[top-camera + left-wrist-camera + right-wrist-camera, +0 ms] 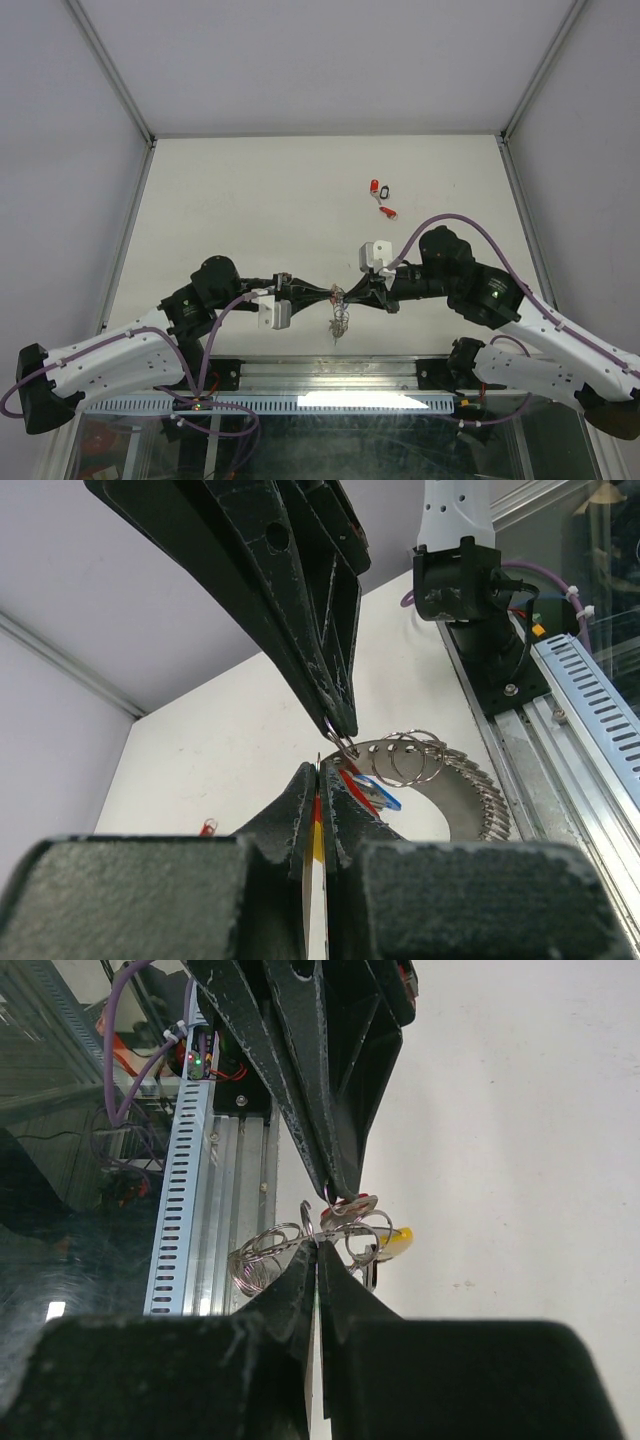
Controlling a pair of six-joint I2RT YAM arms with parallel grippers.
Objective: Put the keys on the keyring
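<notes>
Top external: left gripper point(324, 295) and right gripper point(351, 294) meet tip to tip, both clamped on the keyring point(340, 321) dangling just beneath them; loose keys point(376, 186) lie well beyond the right gripper.

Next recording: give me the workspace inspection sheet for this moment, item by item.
Surface: white table, no spills seen.
Job's things: keyring with silvery loops and a yellow part, pinched between both arms near the front edge; blue tag beside its loops; loose red-tagged keys lie farther back, right of centre.
Clutter: nothing seen.
Grippers: left gripper shut on the keyring's thin metal ring; right gripper shut at its metal loops.
Cables: purple cables loop along both arms, away from the keyring.
Surroundings: grey walls; slotted rail at the near edge.
</notes>
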